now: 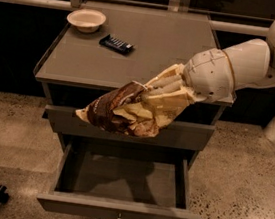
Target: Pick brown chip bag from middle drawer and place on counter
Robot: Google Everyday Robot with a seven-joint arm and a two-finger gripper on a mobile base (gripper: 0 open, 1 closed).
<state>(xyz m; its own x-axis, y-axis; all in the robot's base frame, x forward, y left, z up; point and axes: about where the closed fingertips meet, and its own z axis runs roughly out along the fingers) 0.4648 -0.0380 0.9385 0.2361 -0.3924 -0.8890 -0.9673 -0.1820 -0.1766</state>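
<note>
The pincer [166, 91] is clamped shut around the brown chip bag [114, 111], held just off the front edge of the counter [150, 47] above the open middle drawer [119, 211]. The bag's long axis trails from the pincer toward the front-left corner, and the counter surface lies just behind it.

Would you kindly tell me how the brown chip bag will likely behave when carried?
Probably floppy: the brown chip bag droops beyond the gripper, which clamps its tan end above the open middle drawer. Its crumpled look suggests it is light and crushable. The glossy film may slip.
</note>
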